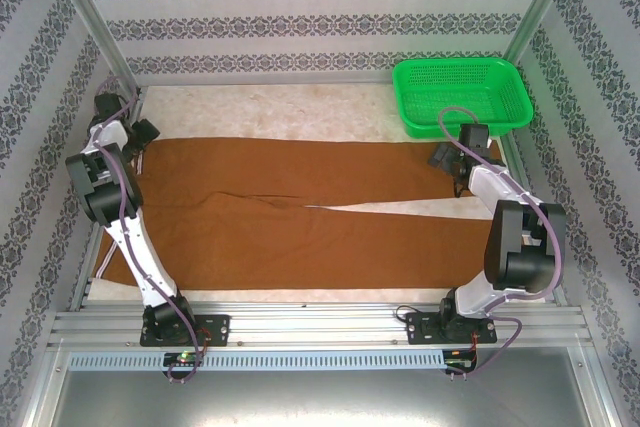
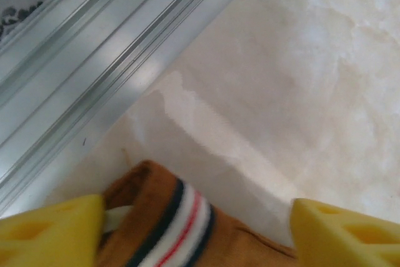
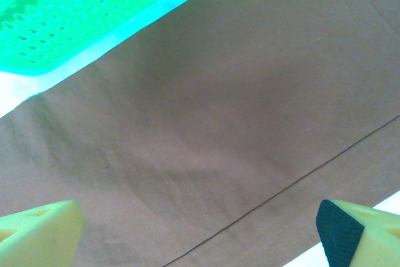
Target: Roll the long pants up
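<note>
long pants (image 1: 300,222) flat across tabletop (image 1: 300,107), hems near green basket (image 1: 460,97). left fingers (image 2: 50,232) spread astride waistband corner (image 2: 187,223), maybe touching. right fingers (image 3: 37,232) spread over a leg (image 3: 206,123).

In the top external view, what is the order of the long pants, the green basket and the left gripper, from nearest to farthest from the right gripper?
1. long pants: a leg end lies directly below the right gripper.
2. green basket: just behind it, in the far right corner.
3. left gripper: far across, on the left side.
</note>
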Tool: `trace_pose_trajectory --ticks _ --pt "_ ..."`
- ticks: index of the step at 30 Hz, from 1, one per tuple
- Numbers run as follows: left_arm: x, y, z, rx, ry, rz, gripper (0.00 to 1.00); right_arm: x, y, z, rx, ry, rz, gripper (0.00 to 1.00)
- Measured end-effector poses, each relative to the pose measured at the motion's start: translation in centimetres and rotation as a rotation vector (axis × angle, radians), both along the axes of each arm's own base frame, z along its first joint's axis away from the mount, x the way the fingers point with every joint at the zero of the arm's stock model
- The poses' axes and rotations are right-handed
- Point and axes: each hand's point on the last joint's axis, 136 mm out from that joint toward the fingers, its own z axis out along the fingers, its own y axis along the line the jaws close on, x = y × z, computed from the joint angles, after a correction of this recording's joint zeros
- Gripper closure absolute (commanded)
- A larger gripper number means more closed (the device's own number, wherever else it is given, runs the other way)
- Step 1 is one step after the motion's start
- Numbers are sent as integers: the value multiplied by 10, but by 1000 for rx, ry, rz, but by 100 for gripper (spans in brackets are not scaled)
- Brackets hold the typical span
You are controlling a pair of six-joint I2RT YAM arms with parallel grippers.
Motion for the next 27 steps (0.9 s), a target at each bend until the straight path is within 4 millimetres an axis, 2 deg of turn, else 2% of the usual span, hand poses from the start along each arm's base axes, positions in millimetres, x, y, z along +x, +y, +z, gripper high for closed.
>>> trace_pose_trajectory --ticks 2,3,9,12,16,19,23,27 --pt "-1 -2 -2 -21 3 -13 81 2 0 -1 5 1 -5 2" --pt "-2 -5 -3 -32 5 -22 99 2 0 -2 8 3 -9 2" --pt "-4 -10 -3 -37 8 -39 100 11 -1 0 13 2 -16 2" --pt "-20 -11 -2 -7 23 -25 100 15 -2 2 12 -3 -16 2" --pt "-52 -17 8 31 58 1 100 18 -3 4 13 0 -21 2" --pt "-56 -19 28 69 42 2 100 20 -8 4 2 16 -46 2" --pt "-47 -22 44 103 22 -25 100 24 -26 4 -4 65 -114 2" --pt "-43 -25 45 109 19 -37 100 24 -64 -6 27 111 -226 2"
